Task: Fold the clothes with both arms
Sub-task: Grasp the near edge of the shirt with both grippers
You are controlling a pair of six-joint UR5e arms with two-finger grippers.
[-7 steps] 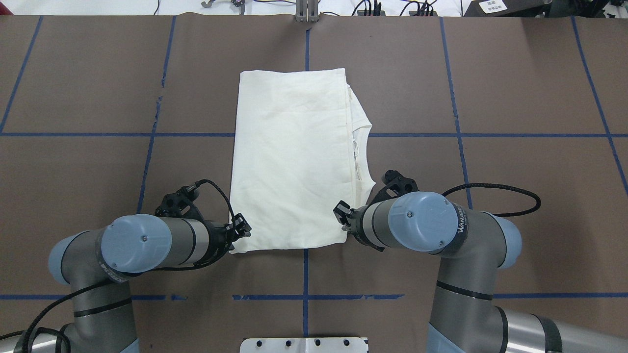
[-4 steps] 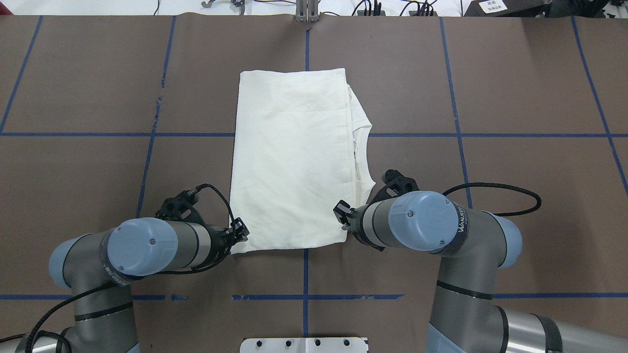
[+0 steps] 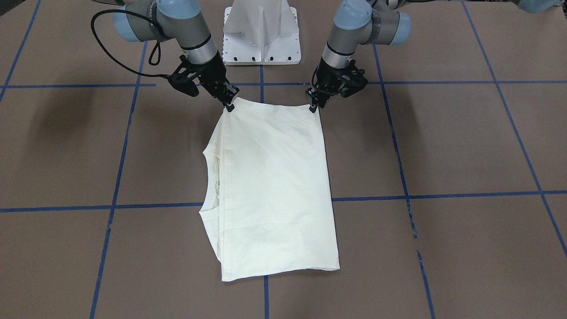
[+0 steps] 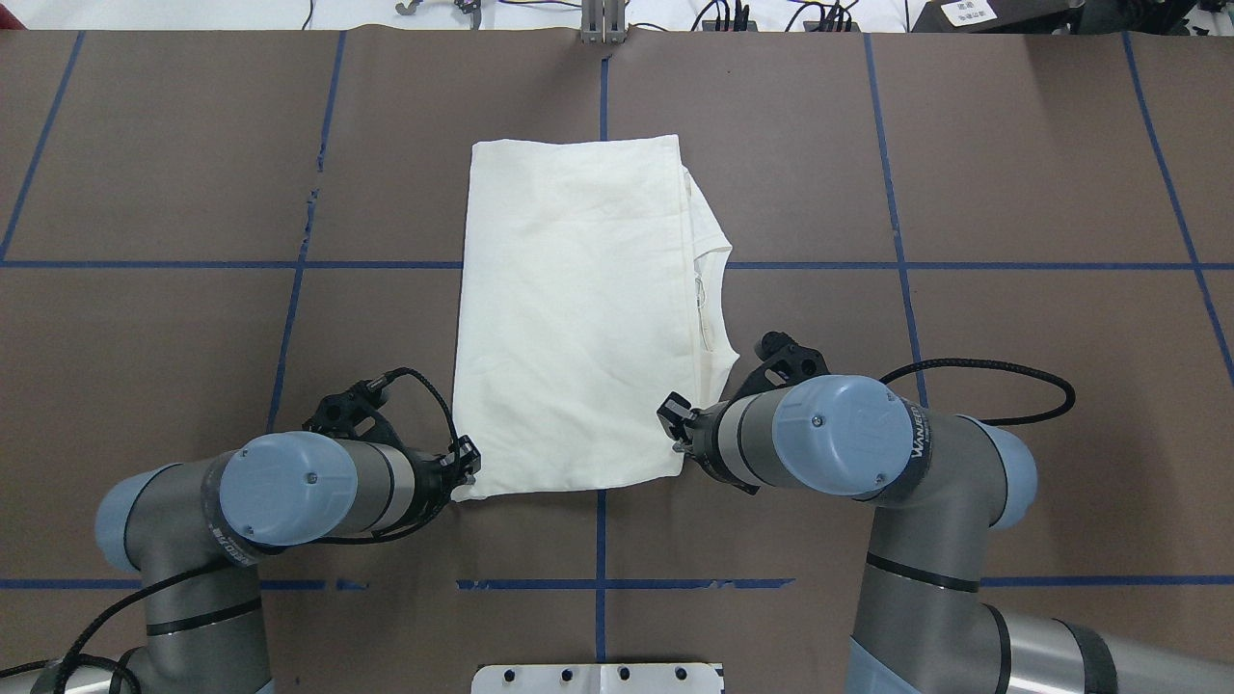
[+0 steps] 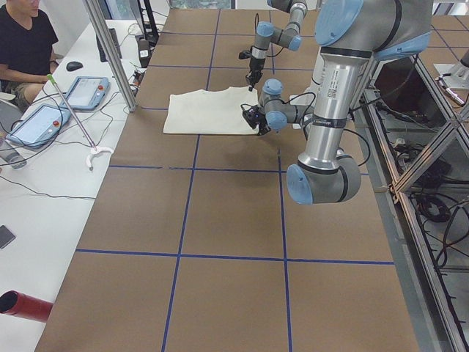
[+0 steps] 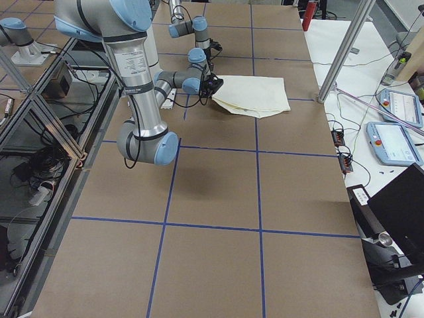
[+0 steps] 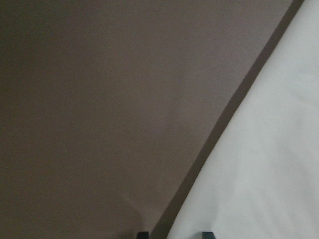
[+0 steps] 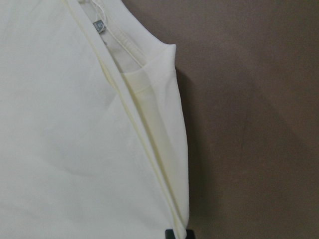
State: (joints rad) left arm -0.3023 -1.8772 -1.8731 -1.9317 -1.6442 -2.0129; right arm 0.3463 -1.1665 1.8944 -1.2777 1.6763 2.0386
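The cream shirt [image 4: 578,318] lies folded lengthwise into a long rectangle at mid-table, plain side up, its neckline [image 3: 212,177] showing along one edge. My left gripper [image 4: 467,461] is low at the shirt's near-left corner. In the left wrist view the two tips [image 7: 174,234] stand apart, with the shirt's edge [image 7: 259,164] running between them. My right gripper [image 4: 675,424] is at the near-right corner. Its tips [image 8: 179,233] are pinched together on the folded edge of the shirt [image 8: 65,149]. In the front-facing view my left gripper [image 3: 314,107] and right gripper [image 3: 229,105] touch those two corners.
Blue tape lines grid the brown table cover [image 4: 1012,173]. The white base pedestal [image 3: 261,31] stands between the arms. A black cable [image 4: 1003,371] loops beside the right arm. A person [image 5: 26,44] sits at a side table with tablets and a grabber stick [image 5: 73,117].
My left gripper has slid back along the shirt's left edge toward the near corner. The right arm's elbow has shifted slightly; its gripper stays at the same corner.
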